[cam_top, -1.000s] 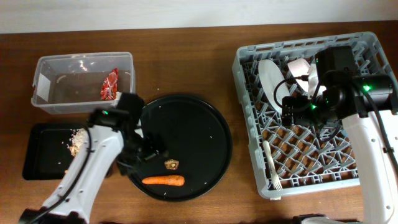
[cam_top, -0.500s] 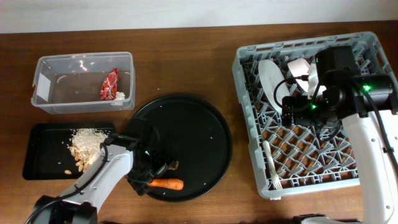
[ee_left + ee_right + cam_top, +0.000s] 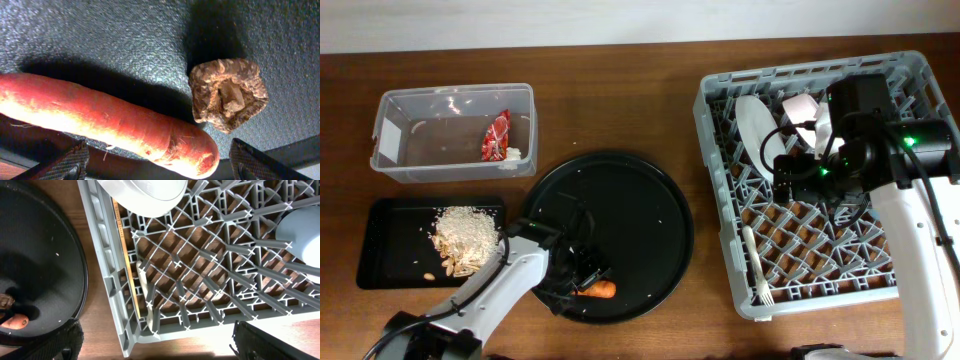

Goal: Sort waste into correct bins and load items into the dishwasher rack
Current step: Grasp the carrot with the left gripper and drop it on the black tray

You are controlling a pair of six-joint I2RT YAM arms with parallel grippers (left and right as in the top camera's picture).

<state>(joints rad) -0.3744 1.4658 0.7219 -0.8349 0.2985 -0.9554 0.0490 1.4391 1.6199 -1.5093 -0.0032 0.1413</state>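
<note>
My left gripper [image 3: 584, 281] is open and low over the front of the round black tray [image 3: 630, 195]. In the left wrist view its fingers [image 3: 160, 167] straddle the blunt end of the orange carrot [image 3: 100, 122], also seen from overhead [image 3: 605, 290]. The small brown lump [image 3: 227, 94] lies just beyond the carrot. The clear tub [image 3: 420, 150] holds the red wrapper [image 3: 497, 135] and the white tissue [image 3: 514, 154]. The shallow black tray [image 3: 380, 250] holds rice [image 3: 465, 238]. My right gripper [image 3: 160, 350] is open and empty above the grey rack [image 3: 720, 215].
The rack holds an upright white plate [image 3: 755, 125], a white cup [image 3: 800, 105] and a white fork [image 3: 755, 265]. The right wrist view shows the wooden chopstick [image 3: 120, 235] along the rack's wall and a pale blue cup [image 3: 300, 230].
My left arm has shifted a little and lowered over the carrot. The right arm has not moved.
</note>
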